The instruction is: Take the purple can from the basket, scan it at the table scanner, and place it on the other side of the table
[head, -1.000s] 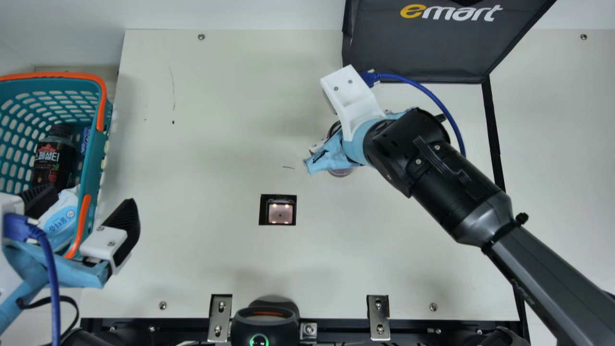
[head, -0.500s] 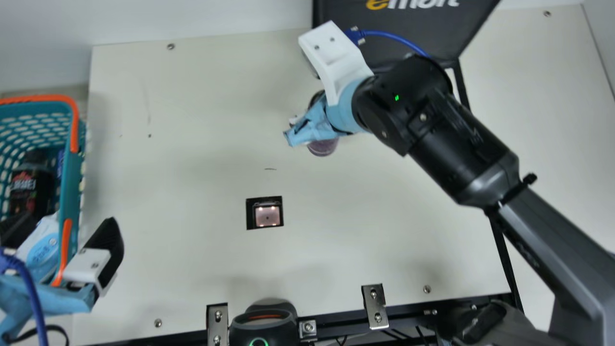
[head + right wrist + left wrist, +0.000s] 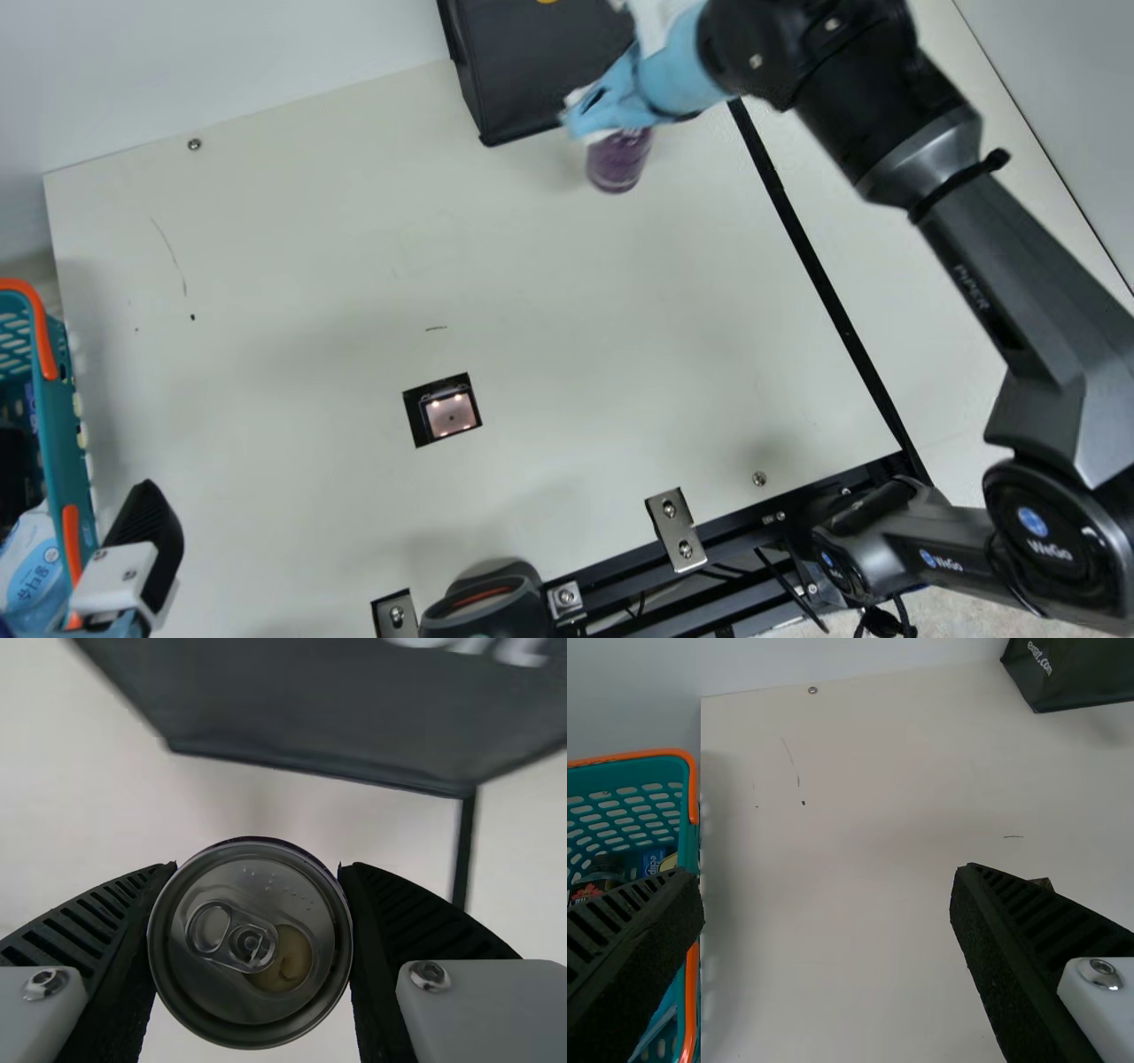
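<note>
Purple-sided and metal-topped, our cylindrical drinks can (image 3: 617, 164) is on the far right part of the cream worktop (image 3: 549, 319), clamped in the jaws of our black ribbed right gripper (image 3: 257, 868). We see it just on the near side of the dark fabric bag (image 3: 532, 71), apparently held above the surface.

Taking it out of the basket is done. We cannot confirm the scan, but with the can well beyond the small square table scanner (image 3: 452, 415), on the side away from the basket, we judge that stage is probably behind us. What remains, as we read it, is choosing where it goes on this right side, lowering it and letting go; opening too early could tip it.

Just beyond the can, the bag stands at the far edge. We cannot see into it, so its contents are unknown to us, nor can we tell whether the can is meant to go in it or beside it.

Outward to the left, we have the teal perforated plastic basket (image 3: 66, 425) with orange handles. It holds a white-and-blue soft packet (image 3: 35, 567), a dark container with a red label (image 3: 601, 881) and a small blue-printed item (image 3: 653, 859). By its right wall, the jaws of our left gripper (image 3: 827, 875) are apart, with nothing clamped between them.
</note>
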`<action>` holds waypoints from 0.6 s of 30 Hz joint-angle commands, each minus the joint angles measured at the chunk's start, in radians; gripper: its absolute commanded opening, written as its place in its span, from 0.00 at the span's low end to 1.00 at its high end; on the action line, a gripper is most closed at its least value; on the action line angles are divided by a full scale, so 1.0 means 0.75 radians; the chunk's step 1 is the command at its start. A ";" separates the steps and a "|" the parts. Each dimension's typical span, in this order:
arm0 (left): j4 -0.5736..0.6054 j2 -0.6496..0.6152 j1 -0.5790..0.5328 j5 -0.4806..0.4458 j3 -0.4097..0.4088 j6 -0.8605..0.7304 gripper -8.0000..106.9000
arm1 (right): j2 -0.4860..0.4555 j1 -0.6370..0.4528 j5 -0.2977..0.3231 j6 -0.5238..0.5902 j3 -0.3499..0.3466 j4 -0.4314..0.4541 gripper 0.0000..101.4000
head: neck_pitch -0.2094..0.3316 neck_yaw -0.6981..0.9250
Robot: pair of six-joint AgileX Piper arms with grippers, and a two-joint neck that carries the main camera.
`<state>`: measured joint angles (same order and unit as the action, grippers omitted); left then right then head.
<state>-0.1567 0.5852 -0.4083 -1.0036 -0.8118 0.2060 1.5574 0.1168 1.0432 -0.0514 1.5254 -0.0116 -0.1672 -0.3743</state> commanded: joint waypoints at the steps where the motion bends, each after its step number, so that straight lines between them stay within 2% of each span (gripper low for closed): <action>1: 0.000 0.000 0.000 0.000 0.000 0.000 0.85 | 0.011 -0.171 -0.010 0.029 0.007 -0.013 0.00 | 0.039 -0.003; 10: 0.000 0.000 0.000 0.000 0.000 0.000 0.85 | 0.118 -0.470 -0.013 0.127 0.113 -0.065 0.00 | 0.039 -0.003; 18: 0.000 0.000 0.000 0.000 0.000 0.000 0.85 | 0.280 -0.648 0.002 0.196 0.284 -0.106 0.00 | 0.039 -0.003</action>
<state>-0.1567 0.5852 -0.4083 -1.0036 -0.8118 0.2060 1.7397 -0.3429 1.0407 0.0907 1.7076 -0.0876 -0.1672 -0.3743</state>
